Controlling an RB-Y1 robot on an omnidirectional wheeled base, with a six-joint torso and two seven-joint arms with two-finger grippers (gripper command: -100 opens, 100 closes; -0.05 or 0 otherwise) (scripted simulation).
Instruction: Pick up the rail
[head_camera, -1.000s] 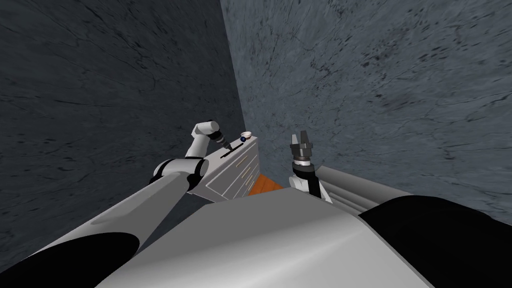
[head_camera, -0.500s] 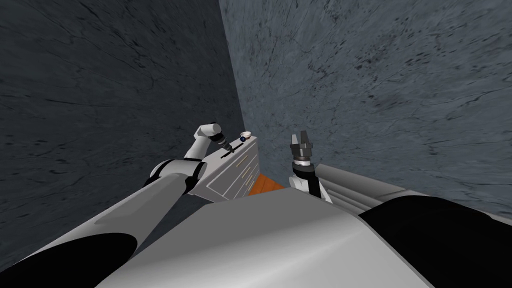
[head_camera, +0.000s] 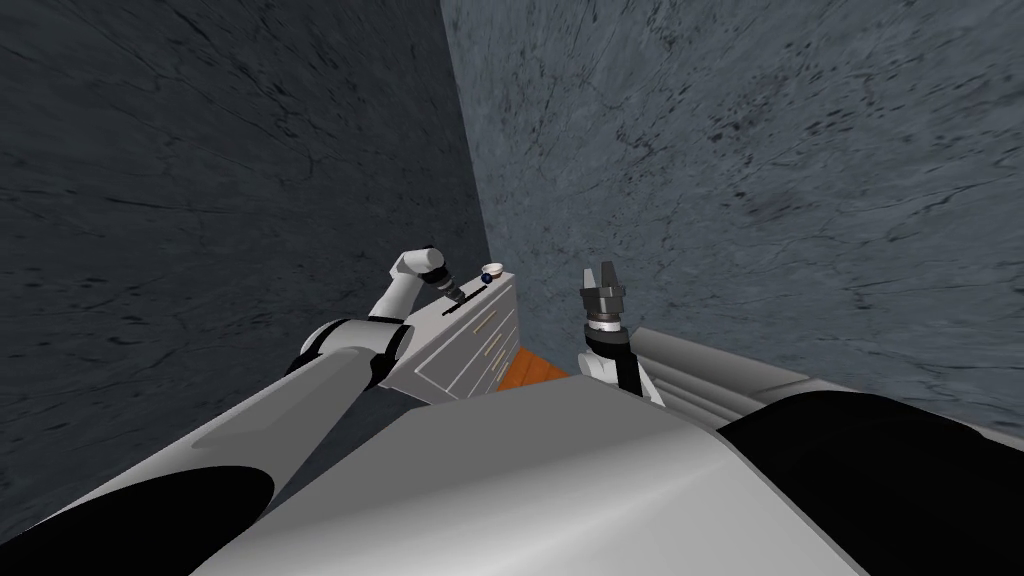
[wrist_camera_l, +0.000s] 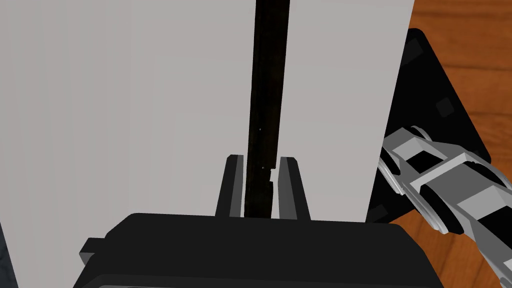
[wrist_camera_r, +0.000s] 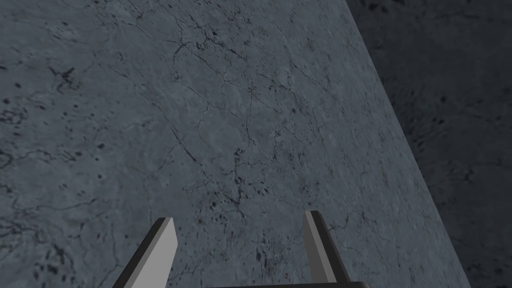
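The rail (wrist_camera_l: 267, 75) runs out past the picture's edge, end unseen.

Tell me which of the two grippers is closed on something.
The left gripper: it is shut on the black rail on the pale dresser top. The right gripper stands open, holding nothing.

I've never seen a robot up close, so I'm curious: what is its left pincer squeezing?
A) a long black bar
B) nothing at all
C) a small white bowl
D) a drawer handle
A: the left gripper has its two fingers pressed against either side of the long black rail, which runs along the white cabinet top.
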